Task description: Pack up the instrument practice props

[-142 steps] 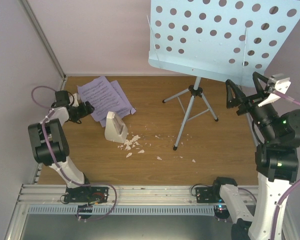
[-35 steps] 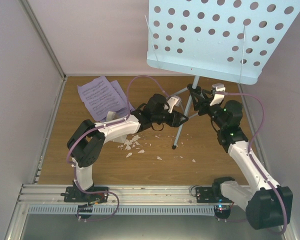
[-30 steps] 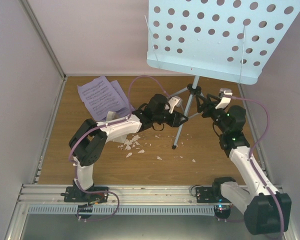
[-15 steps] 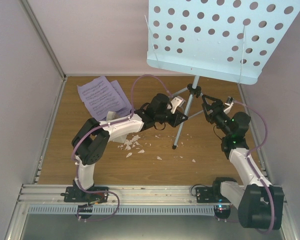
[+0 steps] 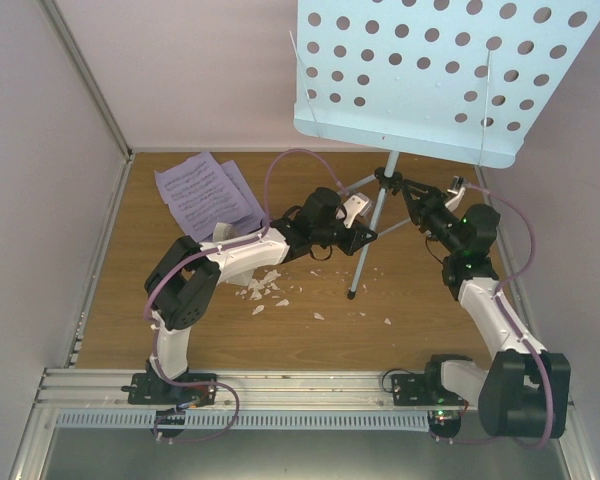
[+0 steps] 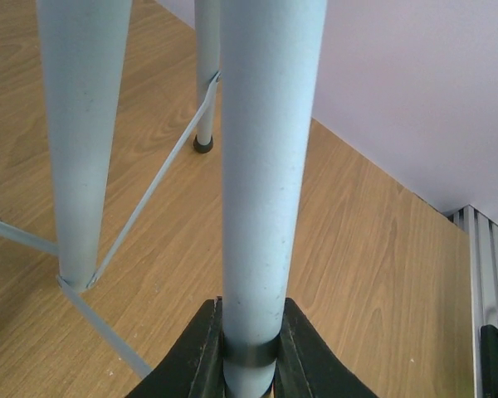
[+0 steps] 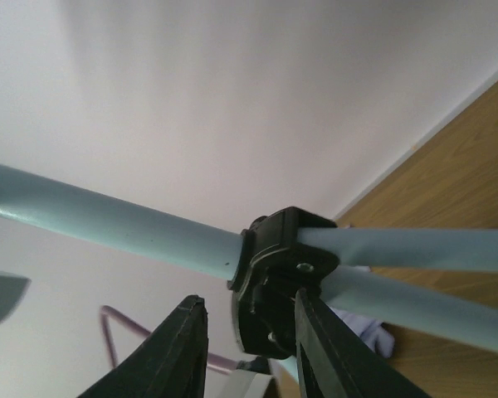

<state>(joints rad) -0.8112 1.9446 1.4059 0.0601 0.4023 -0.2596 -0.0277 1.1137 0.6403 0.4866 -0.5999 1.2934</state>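
Observation:
The light-blue music stand (image 5: 440, 70) is upright at the back right, its tripod legs on the wooden floor. My left gripper (image 5: 366, 238) is shut on the front leg (image 6: 261, 166), and its fingers (image 6: 207, 348) press the tube from both sides. My right gripper (image 5: 408, 192) is open astride the black tripod hub (image 7: 278, 282). A gap shows between its left finger (image 7: 183, 348) and the hub. The lilac sheet-music pages (image 5: 205, 190) lie at the back left. The white metronome (image 5: 220, 232) is partly hidden by my left forearm.
White crumbs (image 5: 265, 290) are scattered on the floor in front of the left arm. Lilac walls close in the left, back and right sides. Thin struts (image 6: 149, 191) link the stand's legs. A purple cable (image 7: 124, 319) loops near the right gripper.
The left gripper moved up and across to the leg and closed on it. The right gripper moved down and left to the hub, and its jaws narrowed. The stand has shifted slightly.

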